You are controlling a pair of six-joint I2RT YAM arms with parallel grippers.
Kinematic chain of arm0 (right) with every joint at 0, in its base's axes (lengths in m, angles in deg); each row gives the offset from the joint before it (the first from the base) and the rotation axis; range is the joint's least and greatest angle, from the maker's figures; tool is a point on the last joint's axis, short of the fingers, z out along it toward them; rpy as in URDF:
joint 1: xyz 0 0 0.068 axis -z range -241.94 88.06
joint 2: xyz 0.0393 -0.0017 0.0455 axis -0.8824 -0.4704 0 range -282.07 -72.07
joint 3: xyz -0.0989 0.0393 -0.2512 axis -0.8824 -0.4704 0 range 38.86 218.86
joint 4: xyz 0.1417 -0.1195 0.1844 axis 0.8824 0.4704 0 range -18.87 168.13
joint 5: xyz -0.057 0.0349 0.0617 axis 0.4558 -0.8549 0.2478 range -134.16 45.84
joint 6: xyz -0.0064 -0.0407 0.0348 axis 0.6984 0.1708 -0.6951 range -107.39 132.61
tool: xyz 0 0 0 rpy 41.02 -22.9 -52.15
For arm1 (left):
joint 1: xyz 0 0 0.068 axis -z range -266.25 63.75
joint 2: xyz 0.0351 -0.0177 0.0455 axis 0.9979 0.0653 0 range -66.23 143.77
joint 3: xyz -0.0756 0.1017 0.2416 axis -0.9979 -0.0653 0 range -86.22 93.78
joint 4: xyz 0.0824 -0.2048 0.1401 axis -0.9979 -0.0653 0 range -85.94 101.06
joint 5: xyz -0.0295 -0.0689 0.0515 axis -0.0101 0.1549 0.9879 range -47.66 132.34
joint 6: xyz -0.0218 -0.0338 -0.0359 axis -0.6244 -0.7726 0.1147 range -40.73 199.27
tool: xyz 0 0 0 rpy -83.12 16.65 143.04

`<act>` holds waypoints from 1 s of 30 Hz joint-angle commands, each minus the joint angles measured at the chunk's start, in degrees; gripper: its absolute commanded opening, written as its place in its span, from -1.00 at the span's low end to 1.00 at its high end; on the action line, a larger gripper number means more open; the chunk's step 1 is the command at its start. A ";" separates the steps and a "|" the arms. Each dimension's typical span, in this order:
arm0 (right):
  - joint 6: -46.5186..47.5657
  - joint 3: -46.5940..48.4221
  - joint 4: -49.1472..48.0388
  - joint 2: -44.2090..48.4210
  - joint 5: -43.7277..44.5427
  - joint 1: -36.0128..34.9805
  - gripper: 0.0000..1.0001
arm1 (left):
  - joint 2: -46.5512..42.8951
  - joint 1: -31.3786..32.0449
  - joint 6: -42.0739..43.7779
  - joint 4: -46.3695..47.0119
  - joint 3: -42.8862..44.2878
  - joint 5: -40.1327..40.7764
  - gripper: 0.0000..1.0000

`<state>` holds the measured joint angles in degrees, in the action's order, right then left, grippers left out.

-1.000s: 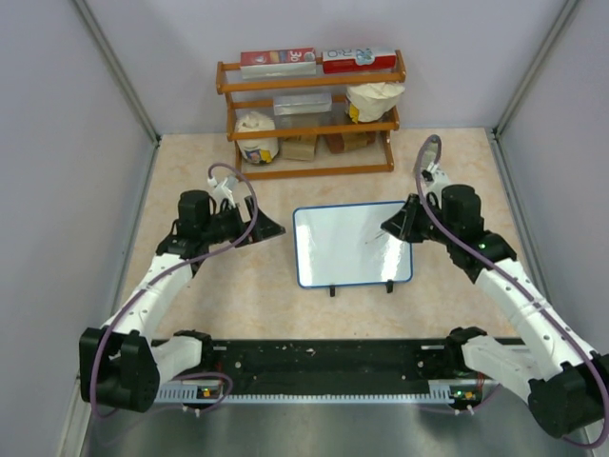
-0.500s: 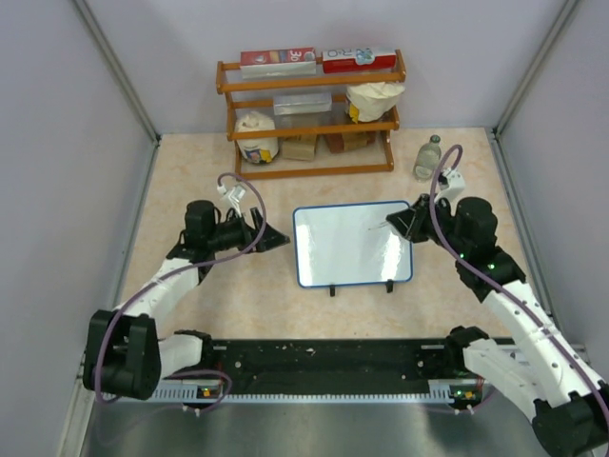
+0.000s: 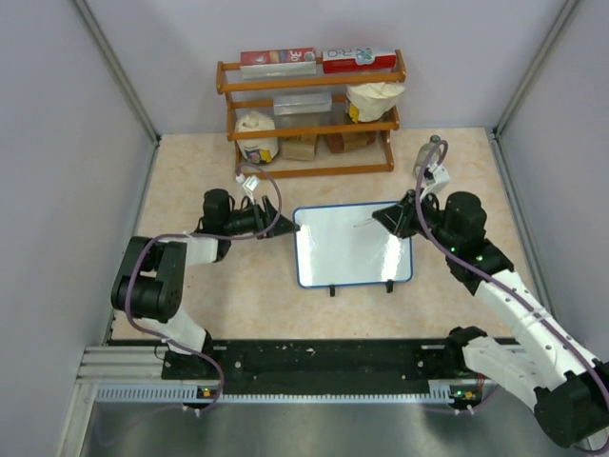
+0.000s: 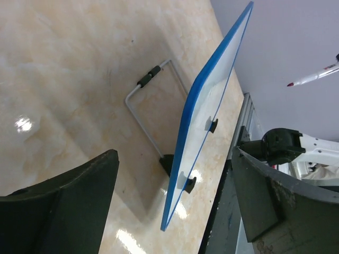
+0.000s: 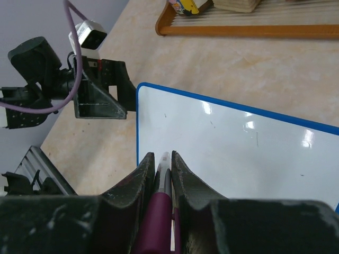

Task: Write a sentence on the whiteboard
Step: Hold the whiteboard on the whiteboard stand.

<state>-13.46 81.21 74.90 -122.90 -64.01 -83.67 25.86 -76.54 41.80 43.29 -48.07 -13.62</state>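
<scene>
The whiteboard (image 3: 343, 255), white with a blue frame and two black feet, stands tilted at the table's middle. No pink lettering shows on it, only a few faint specks. My right gripper (image 3: 388, 219) is shut on a magenta-bodied marker (image 5: 160, 211), whose tip (image 3: 358, 226) hovers over the board's upper right area. In the right wrist view the gripper (image 5: 161, 155) points at the board (image 5: 238, 148). My left gripper (image 3: 283, 229) is open just left of the board's left edge. In the left wrist view (image 4: 175, 153) the blue edge (image 4: 209, 100) stands edge-on ahead of the open jaws.
A wooden shelf (image 3: 309, 86) with boxes, bags and jars stands at the back. A small bottle (image 3: 430, 155) sits behind my right arm. A black rail (image 3: 324, 360) runs along the front edge. The board's wire stand (image 4: 140, 108) rests on the table behind it.
My left gripper has moved right, up to the board's left edge, with the arm stretched out. My right gripper has shifted slightly left with the marker over the board.
</scene>
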 commanded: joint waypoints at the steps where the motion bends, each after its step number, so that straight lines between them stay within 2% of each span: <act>1: 0.49 0.46 -5.97 -0.94 -1.15 -2.16 -1.00 | 2.82 1.09 -4.19 14.88 0.78 -5.21 0.78; 8: -0.21 -0.34 -7.46 -2.43 -0.53 -3.75 -1.00 | 3.71 4.08 0.20 11.64 1.14 -5.12 0.54; 11: 0.13 -0.51 -7.64 -2.87 0.17 -4.80 -1.00 | 3.27 4.87 2.66 7.33 1.05 -3.20 0.46; 15: 0.84 -1.56 -8.95 -3.49 2.19 -5.95 -1.00 | 3.88 5.58 2.49 7.06 0.35 -2.04 0.21; 16: 1.36 -1.74 -9.04 -3.58 3.24 -6.38 -1.00 | 3.88 5.58 2.32 7.41 0.26 -2.13 0.05; 18: 1.72 -2.09 -9.74 -4.10 4.38 -7.44 -1.00 | 3.88 5.58 1.97 7.50 0.00 -1.96 -0.12; 19: 2.15 -2.18 -10.27 -4.28 5.43 -7.79 -1.00 | 3.62 5.58 1.97 7.50 -0.18 -1.96 -0.33; 23: 2.86 -1.74 -11.85 -5.51 7.81 -9.99 -1.00 | 2.57 5.66 2.14 7.32 -1.06 -1.43 -0.73; 30: 4.44 0.36 -13.79 -8.50 13.17 -14.56 -1.00 | 3.53 5.93 2.14 7.59 -1.77 -1.96 -1.00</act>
<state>-10.94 79.00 65.63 -130.44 -55.10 -95.74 29.51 -70.77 42.94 50.52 -49.03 -16.82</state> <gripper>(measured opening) 0.149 0.133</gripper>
